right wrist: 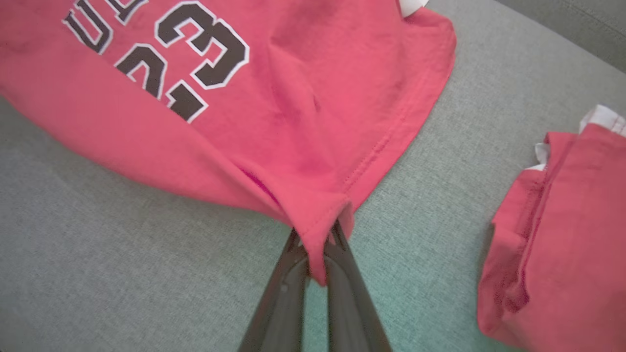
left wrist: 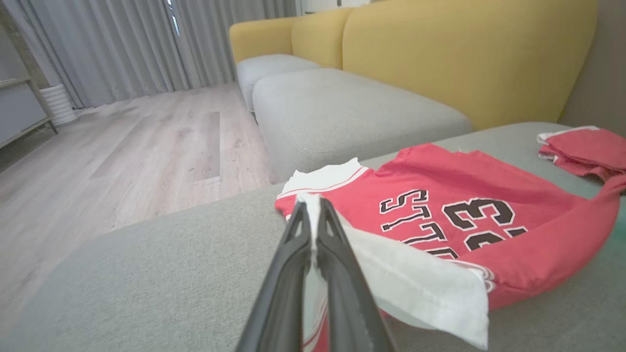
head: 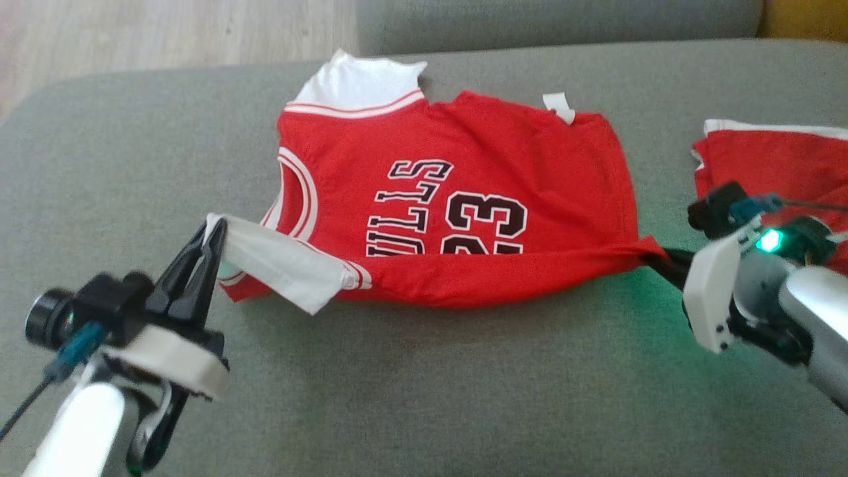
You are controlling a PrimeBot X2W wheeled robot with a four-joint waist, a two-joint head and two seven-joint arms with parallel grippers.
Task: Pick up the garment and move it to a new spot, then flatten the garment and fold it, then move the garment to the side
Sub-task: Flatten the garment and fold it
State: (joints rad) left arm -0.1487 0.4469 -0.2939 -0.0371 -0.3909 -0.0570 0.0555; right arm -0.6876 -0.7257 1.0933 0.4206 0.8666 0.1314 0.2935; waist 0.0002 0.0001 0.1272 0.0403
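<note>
Presently we find the jersey (head: 464, 199) lying across the middle of the grey seat (head: 397, 397), printed side up. Its near edge is raised and drawn taut between the two claws. The left claw (head: 213, 228) is closed tight on the white, inside-out strap (head: 285, 262) at the near left corner. The right claw (right wrist: 317, 239) is likewise closed, pinching the red hem corner at the near right. The far edge lies flat, with white fabric turned out at its left end and a small label (head: 558, 106) showing further right. We note bare seat along the whole near side and to the left, up to the rounded edge where the floor (head: 132, 40) begins. Room on the right is tighter: a second red garment (head: 768, 159) lies just beyond the right claw, apart from the jersey.
</note>
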